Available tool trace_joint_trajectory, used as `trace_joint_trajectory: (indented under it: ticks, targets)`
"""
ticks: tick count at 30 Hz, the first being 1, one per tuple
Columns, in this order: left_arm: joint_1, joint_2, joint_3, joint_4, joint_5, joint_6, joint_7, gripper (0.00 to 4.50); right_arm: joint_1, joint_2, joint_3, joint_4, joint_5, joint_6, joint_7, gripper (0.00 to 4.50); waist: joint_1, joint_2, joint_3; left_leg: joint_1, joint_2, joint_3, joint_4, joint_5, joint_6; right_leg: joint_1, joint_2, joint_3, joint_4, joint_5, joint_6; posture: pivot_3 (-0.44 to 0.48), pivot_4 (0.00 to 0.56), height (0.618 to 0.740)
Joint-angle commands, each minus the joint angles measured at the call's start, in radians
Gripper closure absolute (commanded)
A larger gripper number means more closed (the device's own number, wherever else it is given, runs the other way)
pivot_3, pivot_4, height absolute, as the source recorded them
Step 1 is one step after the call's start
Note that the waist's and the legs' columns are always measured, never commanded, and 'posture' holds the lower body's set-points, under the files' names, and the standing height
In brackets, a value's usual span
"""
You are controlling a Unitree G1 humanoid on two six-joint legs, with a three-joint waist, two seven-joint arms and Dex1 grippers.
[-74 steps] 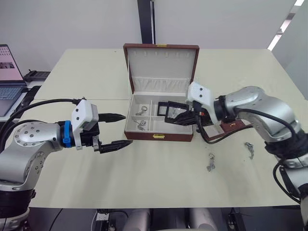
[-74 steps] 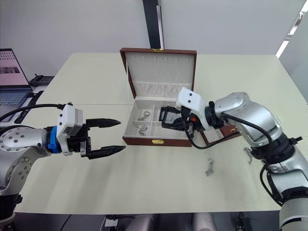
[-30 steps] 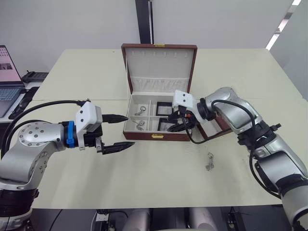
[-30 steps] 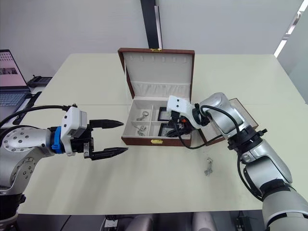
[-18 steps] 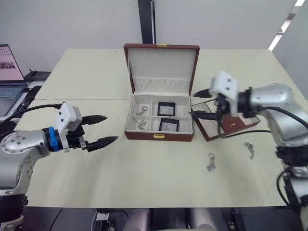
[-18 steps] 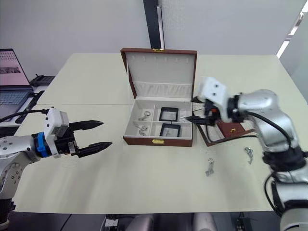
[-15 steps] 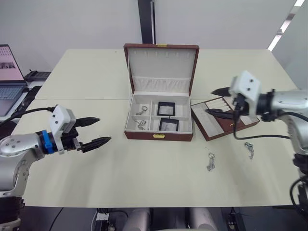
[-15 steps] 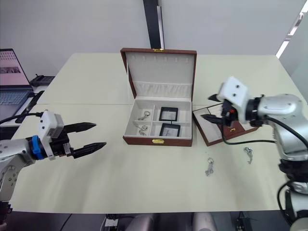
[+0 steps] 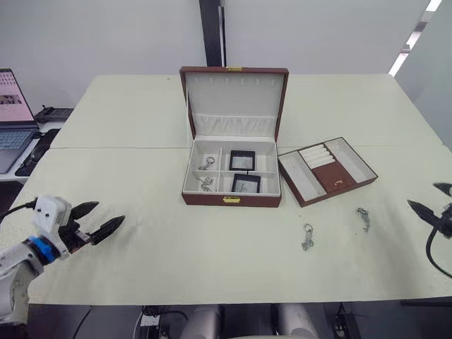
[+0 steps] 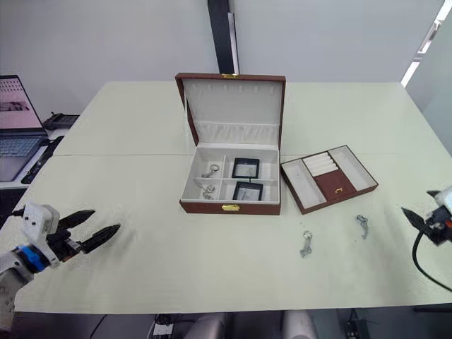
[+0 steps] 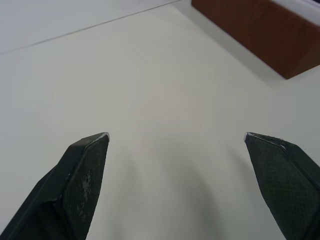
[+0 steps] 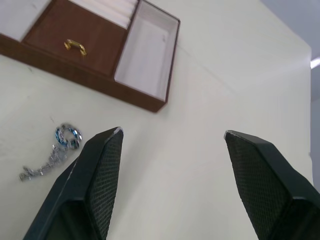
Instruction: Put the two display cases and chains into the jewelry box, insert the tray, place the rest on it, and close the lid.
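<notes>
While waiting at the far left over bare table, left gripper spread wide, nothing between the fingers, well apart from everything in the task.

Further right, at centre: jewelry box open, lid upright behind it. Chains lying in the two left compartments, two display cases flat in the two right ones, one behind the other. So first step judged done.

Just beside the box on its right, angled, tray, not yet inserted. Probably light but rigid, wood-look sides likely slick; best taken by an outer wall or by the small gold pull on the brown centre panel, kept level and squared to the box before lowering, otherwise likely to jam on the rim.

Nearer the front edge, the rest: two silver trinkets lying loose on the table, well apart from each other, the second further right. Small, thin, floppy at the links; likely to slip from a pinch, so better gripped across the ring.

At the far right edge, right gripper likewise wide open and empty, near that second trinket.
</notes>
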Motion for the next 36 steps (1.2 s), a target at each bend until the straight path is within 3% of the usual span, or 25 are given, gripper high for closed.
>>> trace_joint_trajectory:
  ticks: [1, 4, 14, 22, 29, 36]
  targets:
    - [0.013, 0.001, 0.059, -0.002, -0.006, -0.023, 0.029, 0.00, 0.031, 0.026, -0.059, -0.002, 0.018, -0.032, -0.048, 0.70, 0.000, 0.000, 0.000, 0.000, 0.000, 0.000, 0.000, 0.000, 0.000, 0.000, 0.000, 0.000, 0.000, 0.000, 0.000, 0.000, 0.150, 0.740]
    - [0.036, -0.011, 0.067, -0.008, -0.010, -0.023, 0.042, 0.00, 0.053, 0.047, -0.046, -0.002, 0.037, -0.026, -0.070, 0.04, -0.001, 0.002, -0.001, 0.001, 0.000, 0.000, 0.000, 0.000, 0.000, 0.001, 0.000, 0.000, 0.000, 0.000, 0.000, 0.000, 0.150, 0.740]
    - [0.050, -0.024, 0.056, -0.087, -0.020, -0.033, 0.046, 0.00, 0.045, 0.022, -0.024, 0.015, 0.059, -0.053, -0.081, 0.04, 0.001, 0.002, -0.001, 0.009, 0.000, -0.001, -0.002, -0.002, 0.004, 0.010, 0.000, 0.000, -0.003, 0.000, 0.000, 0.000, 0.150, 0.740]
    - [0.001, 0.001, -0.005, -0.244, -0.045, -0.030, -0.048, 0.00, 0.039, -0.025, -0.025, -0.006, 0.093, -0.047, -0.047, 0.04, 0.001, 0.003, -0.001, 0.009, 0.000, -0.001, -0.002, -0.002, 0.004, 0.011, 0.000, 0.000, -0.003, 0.000, 0.000, 0.000, 0.150, 0.740]
    - [-0.062, 0.021, -0.123, -0.422, -0.097, 0.043, -0.142, 0.00, 0.017, -0.153, 0.017, -0.066, 0.180, 0.042, 0.074, 0.04, 0.000, 0.003, -0.002, 0.009, 0.000, 0.000, -0.002, -0.002, 0.004, 0.011, 0.001, 0.000, -0.003, 0.000, 0.000, 0.000, 0.150, 0.740]
    - [-0.223, 0.001, -0.275, -0.574, -0.207, 0.186, -0.154, 0.00, -0.120, -0.313, 0.174, -0.076, 0.229, 0.108, 0.168, 0.04, 0.000, 0.004, -0.001, 0.009, 0.000, 0.000, -0.001, -0.002, 0.003, 0.011, 0.001, -0.001, -0.003, 0.000, 0.000, 0.000, 0.150, 0.740]
